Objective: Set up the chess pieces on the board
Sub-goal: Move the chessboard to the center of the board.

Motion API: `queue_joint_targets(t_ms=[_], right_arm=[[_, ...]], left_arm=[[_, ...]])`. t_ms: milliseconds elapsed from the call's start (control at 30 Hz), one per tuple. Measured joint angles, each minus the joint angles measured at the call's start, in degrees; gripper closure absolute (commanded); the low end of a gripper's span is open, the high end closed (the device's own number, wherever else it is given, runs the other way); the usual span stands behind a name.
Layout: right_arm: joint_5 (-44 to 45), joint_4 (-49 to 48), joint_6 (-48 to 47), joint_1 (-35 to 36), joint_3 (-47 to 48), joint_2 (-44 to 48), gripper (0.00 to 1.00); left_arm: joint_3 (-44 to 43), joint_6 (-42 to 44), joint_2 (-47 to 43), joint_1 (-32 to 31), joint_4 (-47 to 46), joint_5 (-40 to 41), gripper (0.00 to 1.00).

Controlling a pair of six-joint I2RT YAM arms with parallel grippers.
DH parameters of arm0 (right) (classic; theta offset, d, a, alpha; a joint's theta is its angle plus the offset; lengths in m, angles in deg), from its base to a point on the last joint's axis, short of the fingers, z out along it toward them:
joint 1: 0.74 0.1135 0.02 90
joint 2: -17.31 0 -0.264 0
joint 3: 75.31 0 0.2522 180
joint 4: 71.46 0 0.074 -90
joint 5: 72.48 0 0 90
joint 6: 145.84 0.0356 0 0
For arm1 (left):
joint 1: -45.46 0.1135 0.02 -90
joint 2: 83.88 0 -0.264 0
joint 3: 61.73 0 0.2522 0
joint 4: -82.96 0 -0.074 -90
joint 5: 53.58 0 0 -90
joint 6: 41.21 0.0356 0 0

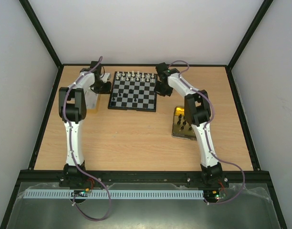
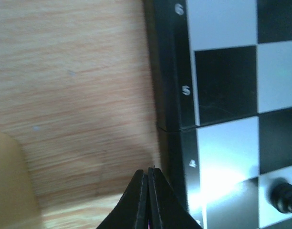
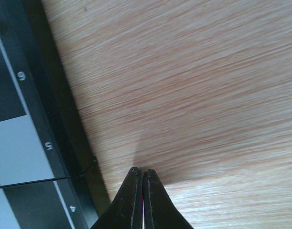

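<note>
Chess board (image 1: 132, 90) between two arms on a wooden counter (image 1: 136, 138)

White pieces (image 1: 131, 75) line its far edge; the left pincer (image 1: 106, 87) is at its left rim, the right pincer (image 1: 159, 88) at its right; black pieces (image 1: 183, 120) stand on a gold tray (image 1: 180, 132).

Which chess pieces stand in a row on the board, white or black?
The white pieces line the board's far edge. Many black pieces stand off it, on the gold tray to its right.
</note>
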Motion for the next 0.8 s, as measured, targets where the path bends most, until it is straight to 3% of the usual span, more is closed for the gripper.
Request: queue_joint_targets(t_ms=[433, 800], right_arm=[[-1.40, -6.47, 0.17, 0.94, -6.12, 2.75, 0.98], [-0.22, -9.27, 0.22, 2.86, -17.00, 9.11, 0.98]], left_arm=[[8.46, 0.04, -4.33, -0.11, -2.82, -4.42, 0.98], [19.63, 0.61, -10.97, -0.04, -5.18, -6.14, 0.98]])
